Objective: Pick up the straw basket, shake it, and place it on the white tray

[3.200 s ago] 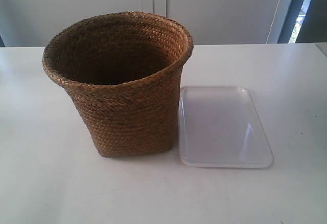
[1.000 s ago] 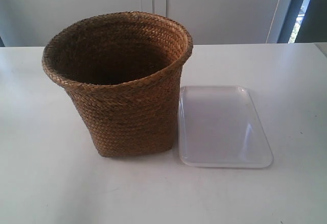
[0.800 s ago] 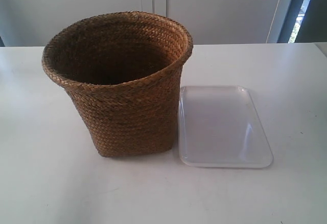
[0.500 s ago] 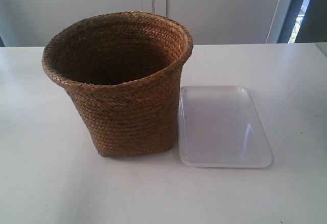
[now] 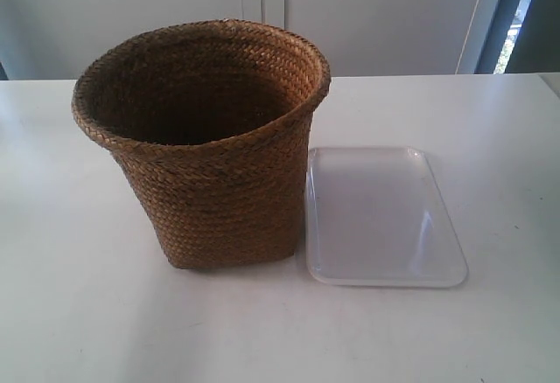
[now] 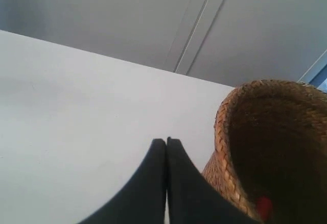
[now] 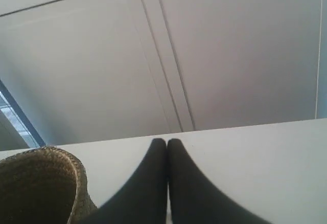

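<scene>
Your straw basket (image 5: 210, 147) stands upright on the table (image 5: 87, 313), its base just beside the white tray (image 5: 381, 217); your left gripper (image 6: 166, 141) sits near its rim, tips pressed together, holding nothing; your right gripper (image 7: 167, 142) is likewise together.

**Basket and tray side by side**

The straw basket (image 5: 214, 182) stands upright, centre-left in the frame, on the white table (image 5: 87, 313), its dark mouth wide open. The white tray (image 5: 376, 217) lies flat and glossy just right of its base, and contact is too close to call. Pale wall panels (image 5: 376, 16) run across the top.
</scene>
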### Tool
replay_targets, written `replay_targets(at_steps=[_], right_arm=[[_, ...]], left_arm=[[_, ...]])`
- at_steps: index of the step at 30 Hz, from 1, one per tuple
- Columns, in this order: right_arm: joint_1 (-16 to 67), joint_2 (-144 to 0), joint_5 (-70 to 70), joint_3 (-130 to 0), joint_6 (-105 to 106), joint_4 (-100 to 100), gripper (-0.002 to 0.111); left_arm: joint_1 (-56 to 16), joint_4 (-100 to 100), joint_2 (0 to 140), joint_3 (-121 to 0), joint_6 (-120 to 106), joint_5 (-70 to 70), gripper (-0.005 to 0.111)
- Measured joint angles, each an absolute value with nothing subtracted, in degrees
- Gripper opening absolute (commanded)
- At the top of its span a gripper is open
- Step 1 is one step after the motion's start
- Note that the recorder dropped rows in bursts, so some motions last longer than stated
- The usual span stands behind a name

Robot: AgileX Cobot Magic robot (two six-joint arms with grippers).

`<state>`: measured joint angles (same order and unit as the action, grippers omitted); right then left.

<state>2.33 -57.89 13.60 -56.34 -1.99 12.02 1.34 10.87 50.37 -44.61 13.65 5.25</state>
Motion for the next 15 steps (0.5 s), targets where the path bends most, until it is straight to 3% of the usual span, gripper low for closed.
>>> replay_targets(at_steps=[15], right_arm=[[2.33,-64.9,18.2,-65.26,0.0,12.74,0.0]], left_arm=[[1.34,10.04,53.33,-50.38,12.47,5.83,0.0]])
